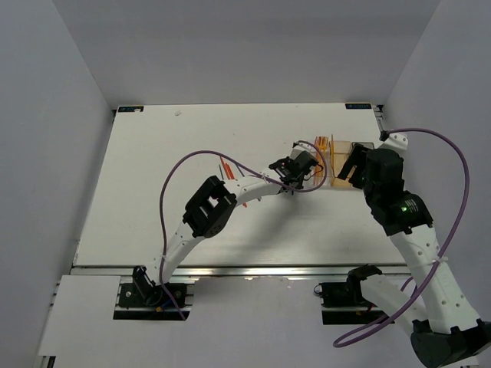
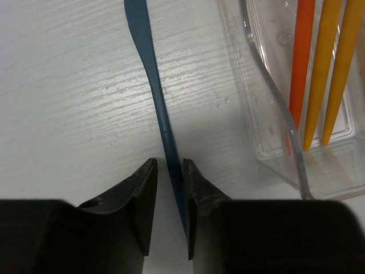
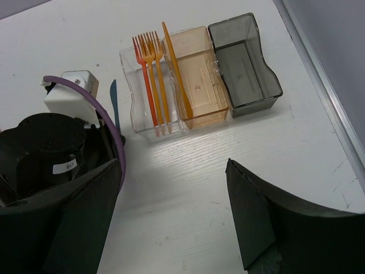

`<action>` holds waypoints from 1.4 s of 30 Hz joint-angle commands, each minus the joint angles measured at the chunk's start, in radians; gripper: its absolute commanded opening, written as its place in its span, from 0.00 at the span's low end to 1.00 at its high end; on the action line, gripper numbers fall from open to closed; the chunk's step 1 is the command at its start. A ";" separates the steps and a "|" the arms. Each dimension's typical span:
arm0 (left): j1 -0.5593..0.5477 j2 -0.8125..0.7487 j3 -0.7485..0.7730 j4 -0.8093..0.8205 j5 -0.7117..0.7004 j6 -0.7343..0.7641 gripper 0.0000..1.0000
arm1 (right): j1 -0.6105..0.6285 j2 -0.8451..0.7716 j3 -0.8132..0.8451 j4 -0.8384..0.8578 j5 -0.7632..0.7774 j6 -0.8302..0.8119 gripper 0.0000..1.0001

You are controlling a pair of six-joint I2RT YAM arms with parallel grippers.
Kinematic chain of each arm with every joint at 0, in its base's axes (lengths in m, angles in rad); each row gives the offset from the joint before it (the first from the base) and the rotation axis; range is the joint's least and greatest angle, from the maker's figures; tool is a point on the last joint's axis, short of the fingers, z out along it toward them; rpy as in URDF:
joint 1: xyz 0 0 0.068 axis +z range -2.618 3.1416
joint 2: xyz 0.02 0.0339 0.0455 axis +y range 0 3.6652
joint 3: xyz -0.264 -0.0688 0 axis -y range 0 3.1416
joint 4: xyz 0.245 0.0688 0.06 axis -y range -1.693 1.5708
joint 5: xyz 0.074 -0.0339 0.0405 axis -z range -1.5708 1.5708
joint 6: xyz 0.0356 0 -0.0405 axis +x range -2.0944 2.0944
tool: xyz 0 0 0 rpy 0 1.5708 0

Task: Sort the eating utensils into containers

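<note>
Straddling blue plastic knife (image 2: 162, 108) handle with left gripper (image 2: 169, 165), jaws narrow, not yet clamped.
Knife lies flat on table (image 2: 68, 85), centre frame, left of clear bin (image 2: 268, 85); I judge it light, thin, bendy, slippery, so pinch handle edges. Right gripper (image 3: 173, 165) wide open, empty.

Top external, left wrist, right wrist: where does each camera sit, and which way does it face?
Top external: high behind the arm bases, looking down on the white table; left arm and right arm show.
Left wrist: low over the table, past the left pincer, jaws either side of a thin dark blue plastic knife.
Right wrist: higher, facing three joined transparent plastic bins beyond the open right pincer.
Shared: both wrist views show that knife and orange plastic forks.
</note>
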 commanded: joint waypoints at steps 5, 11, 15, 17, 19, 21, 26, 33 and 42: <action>-0.003 -0.018 -0.108 -0.126 0.060 -0.045 0.10 | -0.003 -0.025 0.012 0.037 -0.012 -0.014 0.79; -0.004 -0.188 -0.437 0.000 0.217 -0.067 0.00 | -0.005 -0.019 -0.011 0.072 -0.102 -0.032 0.81; -0.011 -0.475 -0.677 0.131 0.214 -0.006 0.00 | -0.007 0.012 -0.046 0.138 -0.318 -0.067 0.84; -0.011 -0.565 -0.772 0.184 0.209 0.045 0.00 | -0.007 0.050 -0.060 0.163 -0.381 -0.072 0.84; -0.011 -0.678 -0.823 0.233 0.235 0.093 0.00 | -0.007 0.091 -0.062 0.186 -0.476 -0.084 0.84; -0.011 -0.735 -0.872 0.241 0.258 0.142 0.00 | -0.005 0.168 -0.045 0.183 -0.585 -0.100 0.88; -0.011 -0.847 -0.933 0.216 0.266 0.200 0.00 | 0.004 0.304 -0.027 0.210 -0.625 -0.066 0.89; -0.011 -0.912 -0.992 0.267 0.251 0.194 0.00 | 0.150 0.299 -0.161 0.432 -0.587 0.251 0.89; -0.011 -0.952 -0.995 0.308 0.298 0.183 0.00 | 0.213 0.358 -0.238 0.586 -0.553 0.468 0.86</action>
